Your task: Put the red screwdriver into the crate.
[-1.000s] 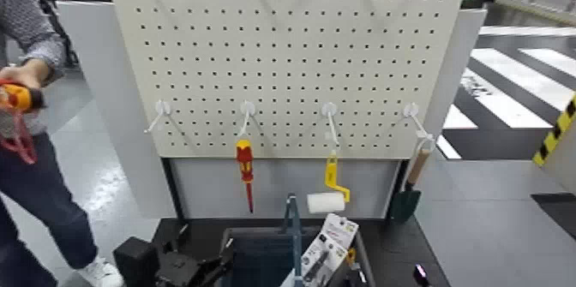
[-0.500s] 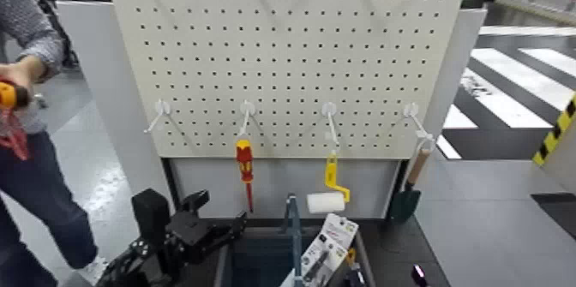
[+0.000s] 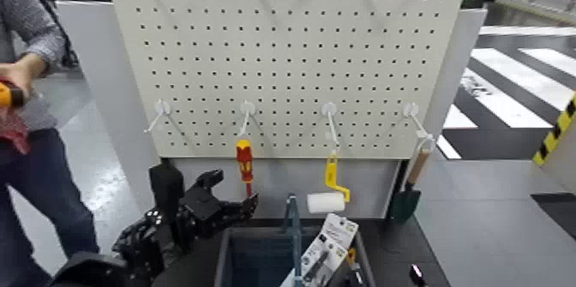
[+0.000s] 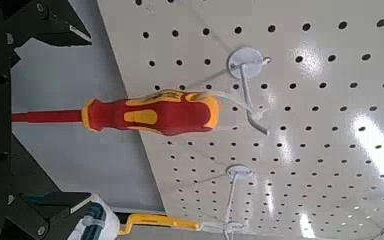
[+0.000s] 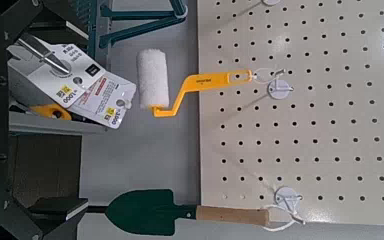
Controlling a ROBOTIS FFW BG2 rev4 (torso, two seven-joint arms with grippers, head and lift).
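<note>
The red screwdriver (image 3: 245, 169) hangs tip down from a white hook (image 3: 248, 110) on the pegboard, red handle with yellow bands. My left gripper (image 3: 233, 194) is raised just to its left and a little below the handle, fingers open and empty. In the left wrist view the screwdriver (image 4: 150, 112) lies between the spread fingers (image 4: 50, 22), untouched. The dark grey crate (image 3: 225, 248) sits below the board at the bottom edge. In the right wrist view my right gripper (image 5: 40, 110) stands open over the crate's contents.
A yellow-handled paint roller (image 3: 326, 194) and a green trowel (image 3: 410, 189) hang on hooks to the right. The crate holds a carded package (image 3: 330, 243) and a blue upright handle (image 3: 292, 222). A person (image 3: 26, 136) stands at the left holding an orange tool.
My left arm has risen from the bottom left and reached up and right to the screwdriver, fingers staying open. The person has shifted slightly left.
</note>
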